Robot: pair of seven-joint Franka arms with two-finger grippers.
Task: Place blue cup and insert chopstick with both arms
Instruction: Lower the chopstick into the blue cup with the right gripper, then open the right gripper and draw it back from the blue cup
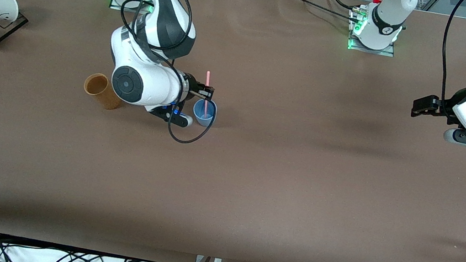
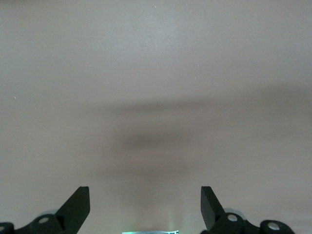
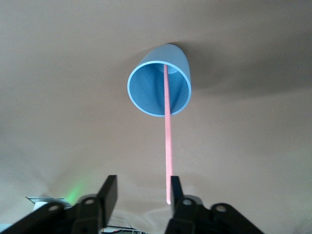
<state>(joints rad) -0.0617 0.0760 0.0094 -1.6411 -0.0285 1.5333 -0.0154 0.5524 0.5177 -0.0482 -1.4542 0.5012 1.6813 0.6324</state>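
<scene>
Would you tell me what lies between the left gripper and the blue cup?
Only bare brown table, as the front view shows, separates the left gripper from the blue cup.

Left hand [image 2: 145, 207] fingers [image 2: 75, 207] apart over bare brown table [image 2: 156, 73].

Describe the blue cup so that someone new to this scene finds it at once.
Start at the right arm's white elbow over the table; the right gripper hangs there, over the blue cup. It is short and greyish-blue with the pink chopstick standing in it, unlike the taller brown cup beside it.
</scene>
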